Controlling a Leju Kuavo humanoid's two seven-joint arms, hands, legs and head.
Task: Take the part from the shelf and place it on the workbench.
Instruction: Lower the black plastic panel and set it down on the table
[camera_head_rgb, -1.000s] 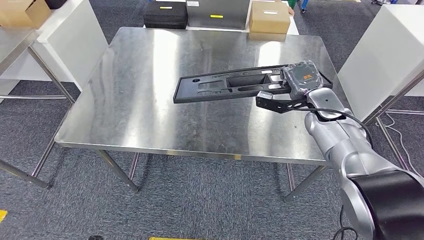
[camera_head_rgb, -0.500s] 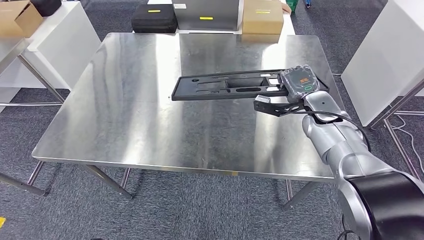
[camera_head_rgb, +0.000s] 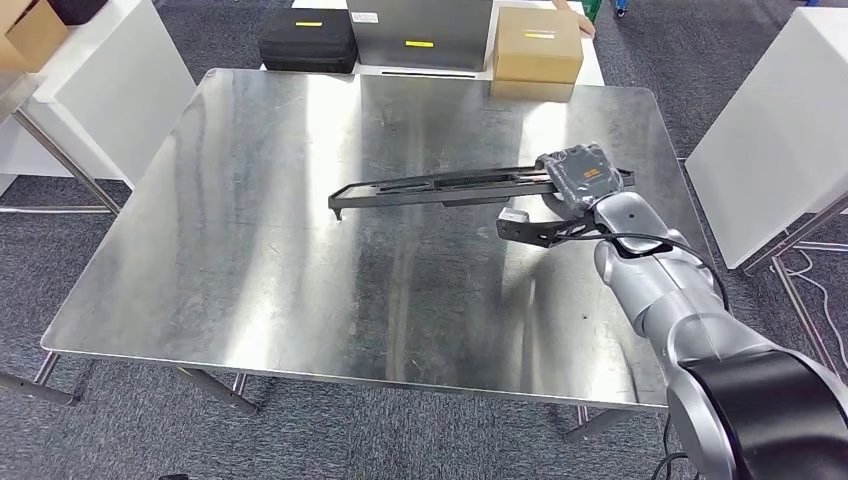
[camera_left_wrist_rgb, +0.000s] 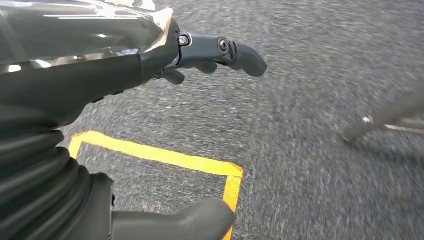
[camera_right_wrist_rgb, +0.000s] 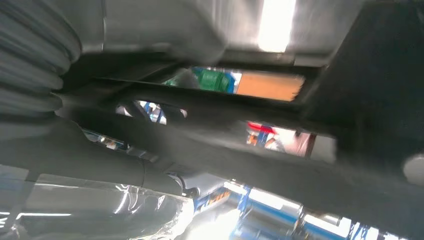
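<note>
A long flat black plastic part (camera_head_rgb: 440, 186) with several cut-outs hangs tipped above the steel workbench (camera_head_rgb: 250, 250), near its right side. My right hand (camera_head_rgb: 578, 180) grips the part's right end, and the part reaches out to the left from it. In the right wrist view the dark part (camera_right_wrist_rgb: 280, 170) crosses close in front of the camera, blurred. My left hand (camera_left_wrist_rgb: 125, 115) hangs over grey carpet with its fingers (camera_left_wrist_rgb: 235, 52) apart and nothing in it.
Behind the workbench's far edge lie a black case (camera_head_rgb: 308, 40), a grey box (camera_head_rgb: 420, 30) and a cardboard box (camera_head_rgb: 538, 45). White cabinets (camera_head_rgb: 790, 130) stand to the right and left. A yellow floor line (camera_left_wrist_rgb: 165, 157) runs under my left hand.
The camera has shifted, so the whole bench sits differently in the picture. The part now shows nearly edge-on, tipped in my right hand's grip, and lies a little further left.
</note>
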